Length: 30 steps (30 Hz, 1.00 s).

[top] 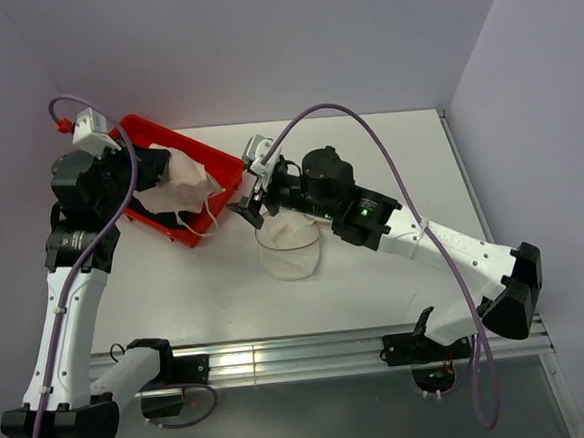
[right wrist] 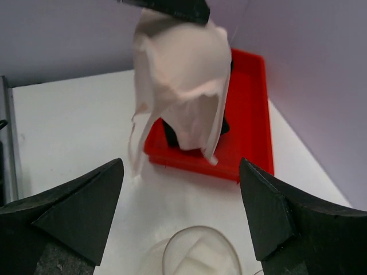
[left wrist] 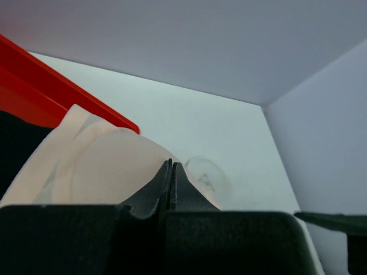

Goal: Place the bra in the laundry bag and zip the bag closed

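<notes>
- Bra dangles over the red tray in the upper left of the top view. It's pinched in the left end effector, fingers clamped tight on the fabric.
- Right end effector is spread wide, holding nothing, poised above the laundry bag on the table at frame centre.
- Best play, I'd say: carry the bra across high so the straps clear the tray rim, then lower it into the bag.
- Count: one bra, one bag, one tray, two arms.
</notes>
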### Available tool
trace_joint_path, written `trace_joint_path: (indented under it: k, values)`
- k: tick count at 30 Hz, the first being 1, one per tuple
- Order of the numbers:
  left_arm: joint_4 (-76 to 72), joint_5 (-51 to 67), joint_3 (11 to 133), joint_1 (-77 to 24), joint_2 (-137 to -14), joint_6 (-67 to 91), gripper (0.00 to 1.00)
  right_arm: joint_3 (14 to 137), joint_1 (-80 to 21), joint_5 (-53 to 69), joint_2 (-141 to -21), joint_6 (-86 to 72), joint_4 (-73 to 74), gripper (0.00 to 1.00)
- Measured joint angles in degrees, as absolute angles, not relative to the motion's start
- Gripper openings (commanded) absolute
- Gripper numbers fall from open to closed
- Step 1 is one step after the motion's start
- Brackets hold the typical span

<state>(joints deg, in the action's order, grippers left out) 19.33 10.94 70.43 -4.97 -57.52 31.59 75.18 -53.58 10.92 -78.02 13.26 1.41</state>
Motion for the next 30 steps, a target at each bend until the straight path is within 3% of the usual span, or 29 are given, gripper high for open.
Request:
trace_joint_path:
  k: [11, 17, 22, 26, 29, 30]
  values:
    - [21.87, 22.11, 66.72, -9.78, -53.23, 37.56, 0.0, 72.75, -66.46, -0.58, -77.23, 25.93, -3.38, 0.92]
    - [22.04, 23.16, 65.34, -12.82, -52.03, 39.22, 0.0, 72.75, -67.64, -4.36, -77.3, 29.1, -3.99, 0.93]
    - [22.06, 23.77, 64.93, -14.33, -51.37, 40.14, 0.0, 73.08, -67.68, -7.97, -79.07, 31.33, -5.23, 0.84]
    - [22.06, 24.25, 64.93, -15.2, -51.27, 40.21, 0.0, 73.06, -67.77, -8.88, -80.2, 31.92, -5.65, 0.71]
    - [22.06, 24.43, 64.9, -15.68, -51.22, 40.34, 0.0, 73.06, -67.77, -8.99, -80.2, 32.05, -6.96, 0.42]
    - [22.06, 24.4, 64.88, -15.84, -51.22, 40.36, 0.0, 73.06, -67.88, -9.02, -80.2, 31.92, -7.46, 0.22]
